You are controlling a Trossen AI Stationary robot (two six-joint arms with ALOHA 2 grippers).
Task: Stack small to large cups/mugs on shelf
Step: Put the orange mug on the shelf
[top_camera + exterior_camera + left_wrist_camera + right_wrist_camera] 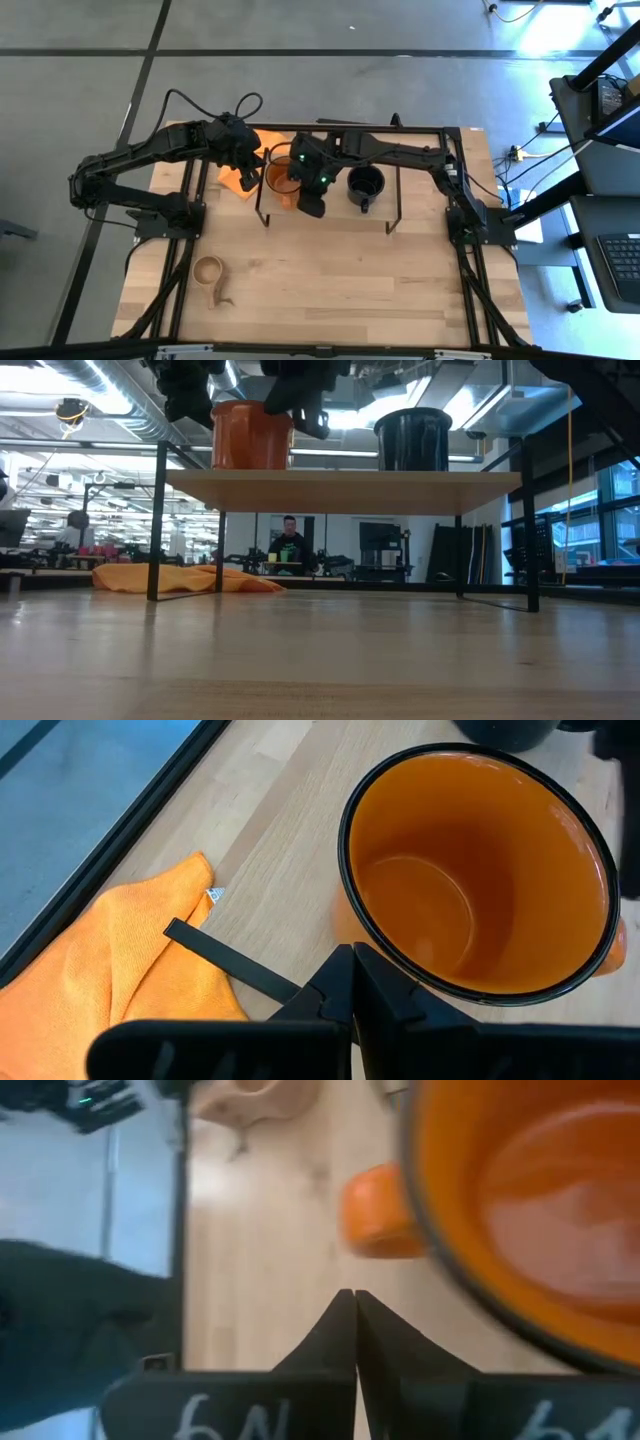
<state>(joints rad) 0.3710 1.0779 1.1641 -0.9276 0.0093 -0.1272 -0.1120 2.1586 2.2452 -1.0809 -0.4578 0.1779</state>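
Observation:
The orange mug (281, 172) and the dark mug (365, 186) stand upright on the shelf (340, 490), orange to the left. The tan wooden cup (210, 272) sits on the table near its front left. My left gripper (352, 982), shut, is at the orange mug's left side, just outside the rim. My right gripper (355, 1308), also shut, hovers over the shelf on the mug's near right side, beside the mug's handle (378, 1212), with nothing between its fingers. My left gripper's shut fingertips (345, 970) slant down toward the orange mug's outer wall just below the rim (372, 942). Whether they touch the wall I cannot tell. The mug stands upright on the shelf.
A flat orange cloth (110, 970) lies on the table left of the shelf, under my left arm. The shelf's thin black legs (155, 530) stand at its corners. A black frame (450, 135) borders the table. A person (290, 545) is in the room behind.

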